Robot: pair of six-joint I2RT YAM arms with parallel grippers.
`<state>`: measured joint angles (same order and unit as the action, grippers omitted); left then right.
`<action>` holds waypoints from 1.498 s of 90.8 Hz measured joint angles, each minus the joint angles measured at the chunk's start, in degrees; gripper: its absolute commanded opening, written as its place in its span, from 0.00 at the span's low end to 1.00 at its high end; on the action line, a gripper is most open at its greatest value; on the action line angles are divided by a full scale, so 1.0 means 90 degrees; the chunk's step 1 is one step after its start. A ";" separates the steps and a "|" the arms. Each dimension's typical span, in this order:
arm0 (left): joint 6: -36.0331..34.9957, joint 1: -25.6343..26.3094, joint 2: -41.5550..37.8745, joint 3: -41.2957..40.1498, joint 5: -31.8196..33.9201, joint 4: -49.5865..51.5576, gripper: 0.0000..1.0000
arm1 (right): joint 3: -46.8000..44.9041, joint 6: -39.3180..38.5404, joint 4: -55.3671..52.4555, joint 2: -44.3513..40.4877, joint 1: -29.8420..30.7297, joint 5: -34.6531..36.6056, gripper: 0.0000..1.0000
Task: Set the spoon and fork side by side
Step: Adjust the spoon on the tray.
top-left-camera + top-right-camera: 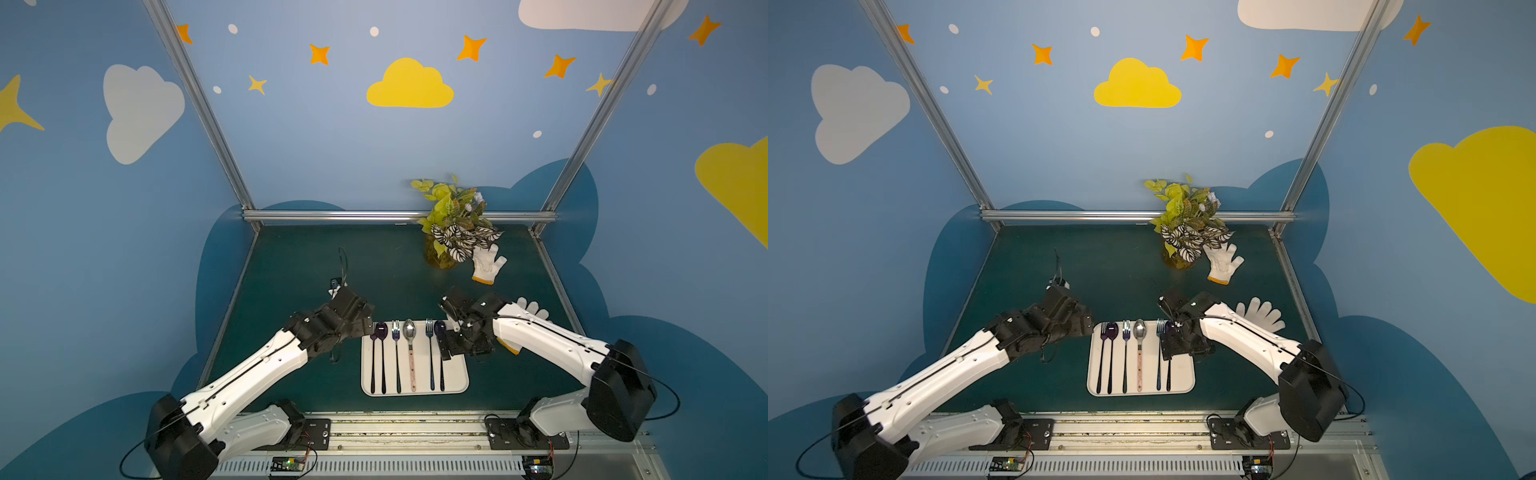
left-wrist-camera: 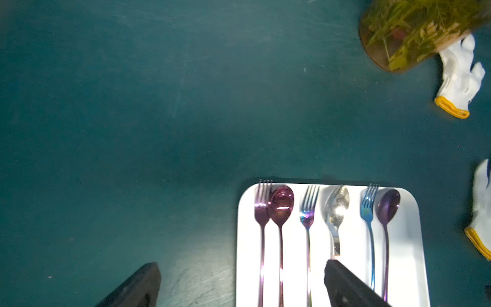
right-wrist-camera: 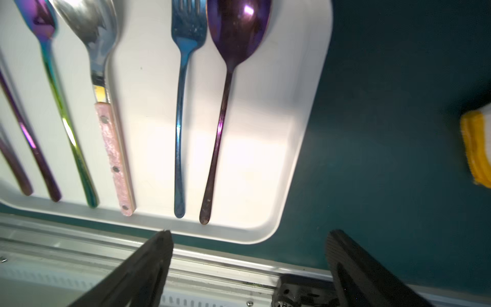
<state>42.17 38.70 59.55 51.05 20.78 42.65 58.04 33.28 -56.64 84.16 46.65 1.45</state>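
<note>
Closest in, low in the middle of both top views, there's a white tray [image 1: 455, 376] on the green counter [image 1: 291, 270]. Six pieces are lined up on it, handles toward the near edge, in three fork-and-spoon pairs. From picture left: a purple fork [image 1: 372, 361] with its head against a purple spoon [image 1: 381, 331]. Next is a rainbow fork [image 1: 396, 332] beside a silver spoon [image 1: 409, 330] with a pink handle. Last is a blue fork [image 3: 186, 40] snug beside a dark purple spoon [image 3: 236, 32]. All lie flat and pretty much parallel.

The left hand [image 2: 241, 265] is spread wide and holding nothing. In a top view it sits at the tray's upper left corner, just beside the purple fork's tines; can't tell if it touches. The right hand [image 3: 251, 234] is also wide apart and empty. It hangs over the tray's right edge and covers part of the dark purple spoon's handle from above. In its wrist view that last pair lies clear of both fingers.

Further back, a white glove [image 1: 532, 309] pokes out from under the right arm. Further again, right of centre, a second glove [image 1: 488, 264] lies just beside a leafy plant [image 1: 453, 220] in an amber glass vase.
</note>
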 measured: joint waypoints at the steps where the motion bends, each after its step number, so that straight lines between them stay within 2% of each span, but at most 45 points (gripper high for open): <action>1: -0.0024 -0.0039 -0.0068 -0.0036 0.0000 0.0007 1.00 | -0.0012 0.0032 0.0029 0.0046 0.0041 0.0002 0.96; 12: -0.0214 -0.0398 -0.0780 -0.0469 -0.0024 0.0187 1.00 | -0.0114 0.0367 0.0306 0.0571 0.0376 0.0102 0.96; 29: -0.0379 -0.0580 -0.1236 -0.0775 -0.0066 0.0430 1.00 | -0.0255 0.0702 0.0668 0.0850 0.0532 0.0124 0.94; 48: -0.0452 -0.0716 -0.1486 -0.0857 -0.0114 0.0546 1.00 | -0.0505 0.0894 0.0896 0.1078 0.0554 0.0126 0.83; 92: -0.0476 -0.0789 -0.1523 -0.0857 -0.0151 0.0597 1.00 | -0.0639 0.0930 0.1156 0.0976 0.0559 0.0083 0.62; 136: -0.0372 -0.0789 -0.1438 -0.0857 -0.0192 0.0593 1.00 | -0.0736 0.0889 0.1173 0.0852 0.0556 0.0231 0.56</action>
<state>38.83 31.59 46.61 43.33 19.05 47.99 51.42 41.28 -46.09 91.83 51.66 3.53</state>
